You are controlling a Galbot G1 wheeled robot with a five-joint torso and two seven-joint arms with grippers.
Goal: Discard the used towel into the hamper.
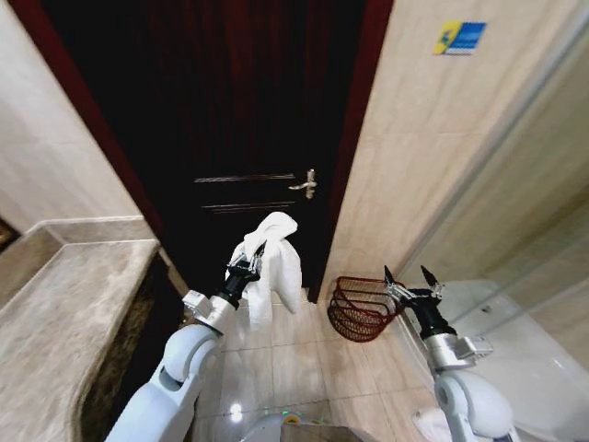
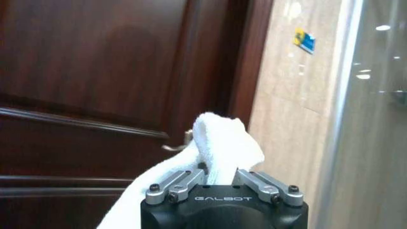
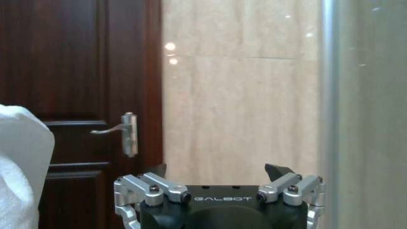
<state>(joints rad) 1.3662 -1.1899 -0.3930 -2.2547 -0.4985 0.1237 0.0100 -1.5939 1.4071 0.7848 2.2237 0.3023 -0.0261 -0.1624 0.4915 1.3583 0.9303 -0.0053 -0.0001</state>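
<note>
We see the left gripper [image 1: 252,261] raised in front of the dark red-brown wooden door [image 1: 230,110], its fingers clamped on a crumpled white towel [image 1: 274,262] that bunches above the claw and hangs down below it toward the tiled floor [image 1: 276,359]. In the left wrist view the towel [image 2: 222,143] rises from between the closed fingers, with the silver door handle [image 2: 181,142] just behind it.

The small round dark red-brown wire hamper [image 1: 363,308] sits on the floor against the beige tiled wall [image 1: 405,166], to the right of the door and well apart from the towel (it stands upright, its open mouth facing up). The right gripper [image 1: 412,279] is raised in the air, seen at the hamper's right rim, with its fingers spread open and nothing between them; in the right wrist view its two dark fingertips [image 3: 278,170] stand wide apart before the wall.

A grey-brown marble counter [image 1: 64,313] runs along the robot's left.
</note>
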